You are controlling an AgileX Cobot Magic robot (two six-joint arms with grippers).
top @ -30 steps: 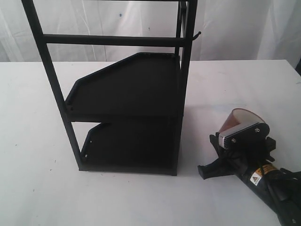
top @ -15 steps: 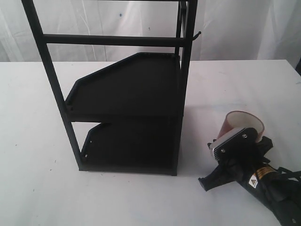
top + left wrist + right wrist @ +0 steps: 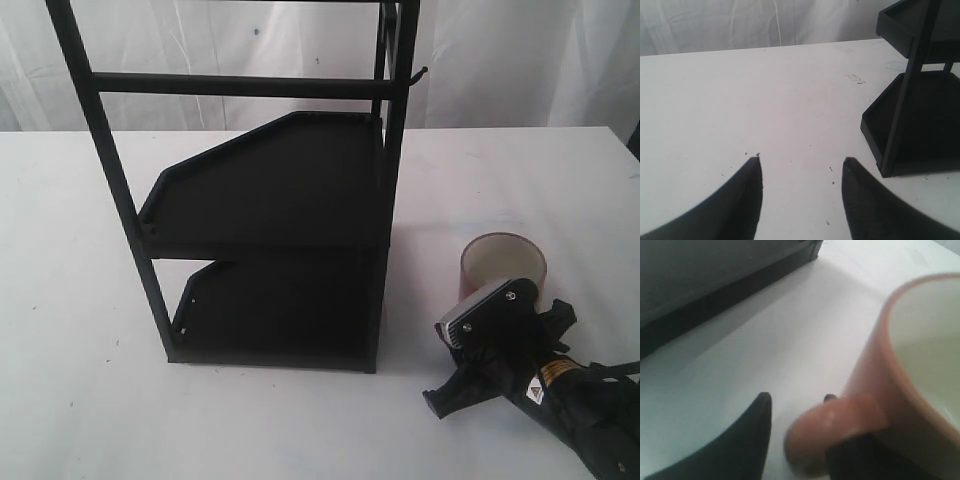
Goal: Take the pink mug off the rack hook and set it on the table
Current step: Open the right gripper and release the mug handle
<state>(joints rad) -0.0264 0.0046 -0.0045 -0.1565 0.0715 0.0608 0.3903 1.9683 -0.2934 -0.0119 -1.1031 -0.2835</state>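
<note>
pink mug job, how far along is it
So far: the thin black rack hook is bare, and the salmon-pink cylindrical mug seems to stand upright on the white table. In hand: the right gripper is at its handle. Left: grip it again and lift it to the hook.

place: robot lab bench | cues: white table [image 3: 80, 400], white curtain backdrop [image 3: 500, 60], robot arm [image 3: 590, 410]

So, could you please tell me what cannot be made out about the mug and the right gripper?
Exterior view: the pink mug has its base and handle hidden behind the right arm.
Right wrist view: whether the right gripper grips the blurred handle; the frame edge cuts off the mug's far side.
</note>
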